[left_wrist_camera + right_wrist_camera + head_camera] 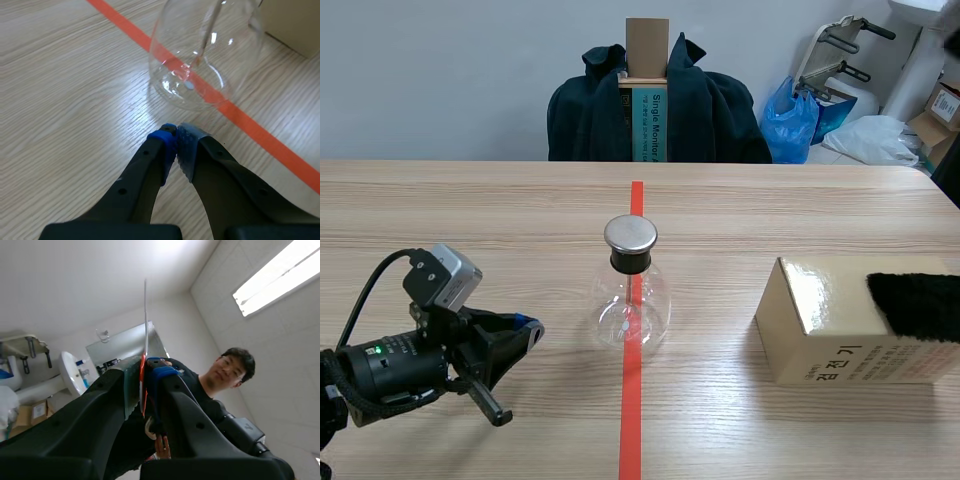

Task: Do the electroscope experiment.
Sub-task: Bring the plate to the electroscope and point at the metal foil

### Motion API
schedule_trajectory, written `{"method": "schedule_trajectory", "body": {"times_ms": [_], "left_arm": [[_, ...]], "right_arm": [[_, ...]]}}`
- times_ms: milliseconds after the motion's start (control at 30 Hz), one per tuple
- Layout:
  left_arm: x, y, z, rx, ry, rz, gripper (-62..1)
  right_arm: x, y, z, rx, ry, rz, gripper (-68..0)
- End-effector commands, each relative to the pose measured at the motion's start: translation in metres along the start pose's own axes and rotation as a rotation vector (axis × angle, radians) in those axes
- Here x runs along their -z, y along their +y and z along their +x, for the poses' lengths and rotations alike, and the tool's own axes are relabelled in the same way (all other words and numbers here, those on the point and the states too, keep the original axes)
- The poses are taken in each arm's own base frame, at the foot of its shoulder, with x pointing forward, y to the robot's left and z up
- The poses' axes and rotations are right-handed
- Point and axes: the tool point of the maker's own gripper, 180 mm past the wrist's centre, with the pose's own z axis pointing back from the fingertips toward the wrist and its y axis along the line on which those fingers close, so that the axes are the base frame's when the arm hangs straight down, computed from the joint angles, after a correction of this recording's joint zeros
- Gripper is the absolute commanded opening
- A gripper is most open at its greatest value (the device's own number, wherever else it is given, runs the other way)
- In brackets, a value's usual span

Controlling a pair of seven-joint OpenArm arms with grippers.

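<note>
1. The round clear glass flask with a flat metal cap (632,300) stands upright at the middle of the wooden table (470,220). We judge it light, slippery and fragile, and best steadied at the neck.
2. The left gripper (176,140), pressed together on nothing, lies just beside the flask.
3. The right gripper (145,372) pinches a thin pale strip (145,310).

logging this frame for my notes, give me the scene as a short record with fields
electroscope: glass flask with metal cap, upright on the red tape line, mid table
left gripper: shut on nothing, low over the table, flask just ahead
right gripper: pointing up toward the ceiling, shut on a thin strip
gold box: right of the flask, black fur on top
person: beyond the right gripper
</note>
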Motion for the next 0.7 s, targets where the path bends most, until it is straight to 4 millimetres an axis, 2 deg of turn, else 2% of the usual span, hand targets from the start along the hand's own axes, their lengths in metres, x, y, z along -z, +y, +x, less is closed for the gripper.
{"method": "schedule_trajectory", "body": {"times_ms": [0, 200, 467, 667], "left_arm": [[0.006, 0.003, 0.016, 0.000, -0.053, 0.001, -57.5], [0.011, 0.004, 0.018, 0.001, -0.070, 0.005, -57.2], [0.019, -0.007, 0.020, 0.025, -0.084, -0.013, -57.2], [0.024, -0.013, 0.025, 0.007, -0.110, -0.019, -57.2]], "right_arm": [[0.001, 0.001, 0.005, -0.002, -0.025, -0.001, -66.9], [-0.001, 0.027, 0.018, 0.022, -0.054, 0.061, -66.9], [0.009, 0.044, 0.036, 0.075, -0.087, 0.075, -66.9], [0.004, 0.074, 0.064, 0.089, -0.164, 0.147, -66.9]]}}
